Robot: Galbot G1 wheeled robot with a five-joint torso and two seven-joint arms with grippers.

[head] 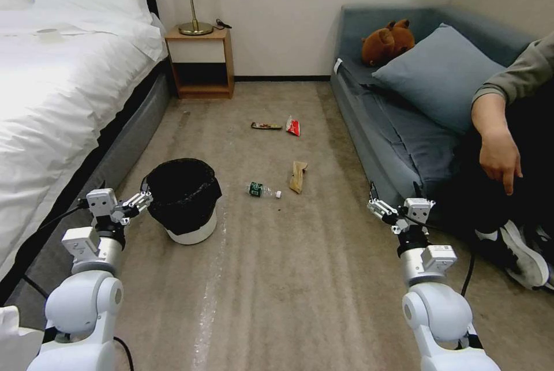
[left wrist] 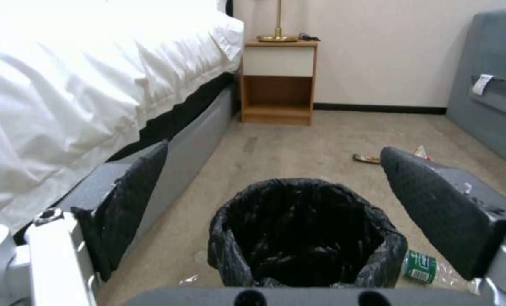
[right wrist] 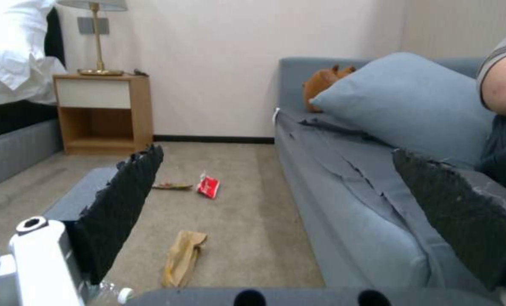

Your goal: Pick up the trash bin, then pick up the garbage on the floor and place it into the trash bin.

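The trash bin (head: pixel 183 201), white with a black bag over its rim, stands upright on the carpet near the bed. My left gripper (head: pixel 138 198) hovers at its left rim, open; in the left wrist view the bin (left wrist: pixel 307 231) sits just ahead, between and below the spread fingers (left wrist: pixel 125 204). The garbage lies on the floor: a clear bottle (head: pixel 264 190) with a green label beside the bin, a tan wrapper (head: pixel 298 176), a dark wrapper (head: pixel 266 126) and a red-and-white packet (head: pixel 293 126) farther off. My right gripper (head: pixel 392 201) is open and holds nothing, close to the sofa's front.
A white bed (head: pixel 52 88) runs along the left and a grey sofa (head: pixel 404 128) with a pillow and a teddy bear along the right. A wooden nightstand (head: pixel 201 62) with a lamp stands at the back wall. A seated person's legs and shoe (head: pixel 522 258) are beside my right arm.
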